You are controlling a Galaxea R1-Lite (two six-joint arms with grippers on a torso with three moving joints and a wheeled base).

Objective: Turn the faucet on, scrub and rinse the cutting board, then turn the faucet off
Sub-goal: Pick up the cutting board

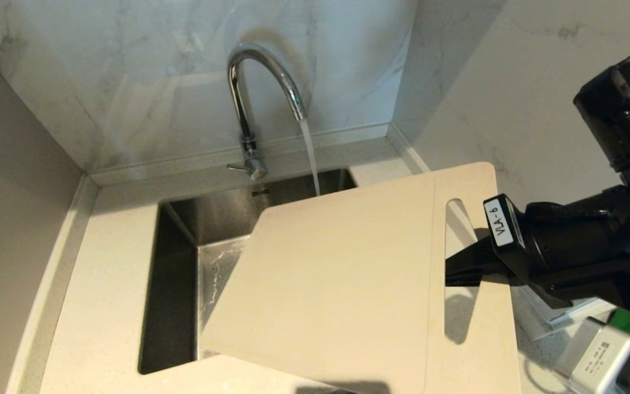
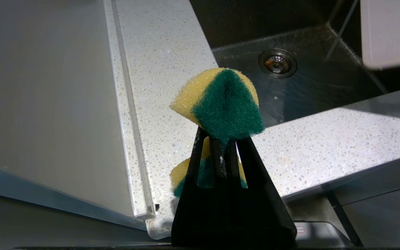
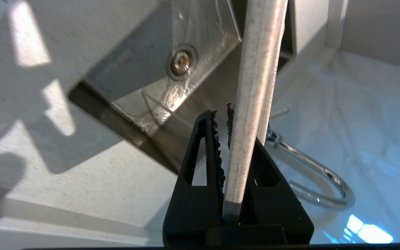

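Surface: pale speckled stone countertop (image 1: 112, 262), set into a corner of marbled grey-white wall panels (image 1: 145, 71). A raised lip runs along the counter's back and left edges. Plain wall to the left, marble to the back and right.

Sink (image 1: 184, 257): rectangular stainless basin sunk in the counter, dark near wall, wet floor with a round drain (image 2: 277, 63).

Faucet (image 1: 255, 98): chrome gooseneck at the back rim of the sink, centre. Water runs from the spout in a steady stream and falls behind the board's far edge. Small side lever sticks out to the left at its base.

Cutting board (image 1: 342, 284): cream, held tilted in the air over the right half of the sink, handle slot toward the right. Its far corner overhangs the counter strip right of the basin.

Right gripper (image 3: 225, 139): clamped on the board's edge by the handle slot (board seen edge-on between the two fingers).

Left gripper (image 2: 217, 146): closed on a yellow-and-green sponge (image 2: 221, 100), over the counter at the sink's near-left corner, out of the head view.

Open room: left half of the basin uncovered; bare counter strip left of the sink up to the lip.
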